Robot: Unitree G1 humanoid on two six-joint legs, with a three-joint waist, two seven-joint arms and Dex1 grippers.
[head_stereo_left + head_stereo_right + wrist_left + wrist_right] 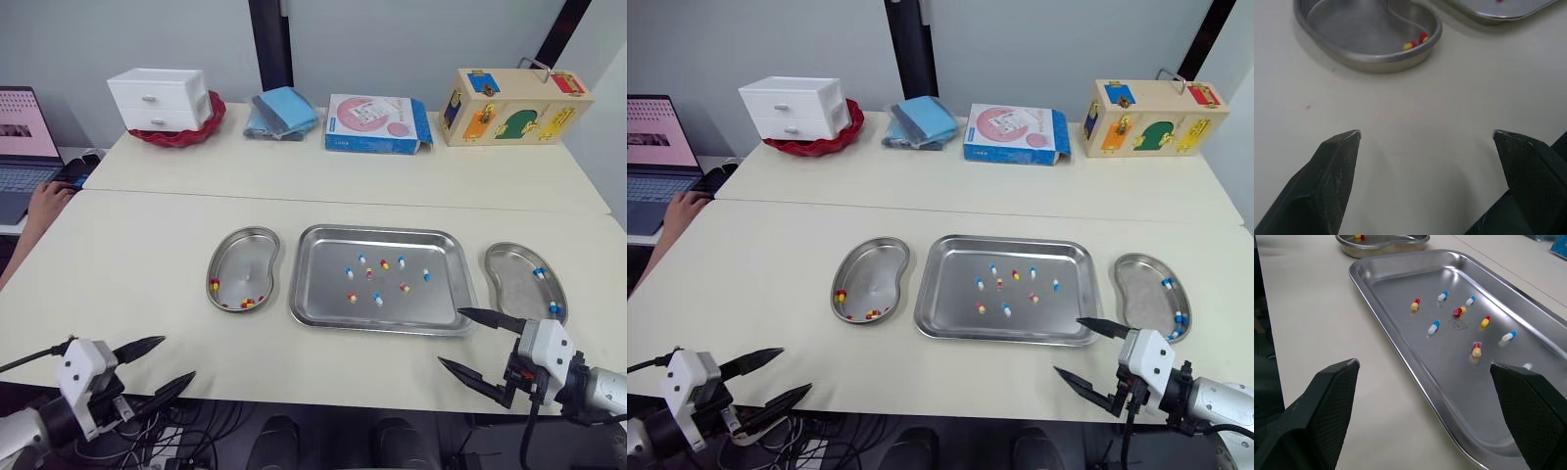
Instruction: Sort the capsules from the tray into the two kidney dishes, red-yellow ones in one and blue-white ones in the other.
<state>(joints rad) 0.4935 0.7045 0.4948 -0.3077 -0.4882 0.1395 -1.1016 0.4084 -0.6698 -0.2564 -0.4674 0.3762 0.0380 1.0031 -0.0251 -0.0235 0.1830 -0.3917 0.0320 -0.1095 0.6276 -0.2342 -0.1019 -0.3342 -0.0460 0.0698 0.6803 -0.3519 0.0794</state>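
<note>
Steel tray (323, 294) ctr frame, several mixed capsules (384, 264) loose in its middle. Left kidney dish (240, 255) holds red-yellow capsules (247, 303); right kidney dish (509, 279) holds blue-white capsules (540, 273). L gripper (178, 357) lower left, R gripper (449, 336) lower right by tray corner: both spread wide, empty.

Left gripper (177, 357) & right gripper (450, 336) — white boxy bodies, black pointed fingers (1327, 401), prob. mesh-textured; black cables (34, 357).

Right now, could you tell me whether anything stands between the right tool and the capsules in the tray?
Nothing visible does; only the low rim of the tray lies between the open right tool and the capsules.
</note>
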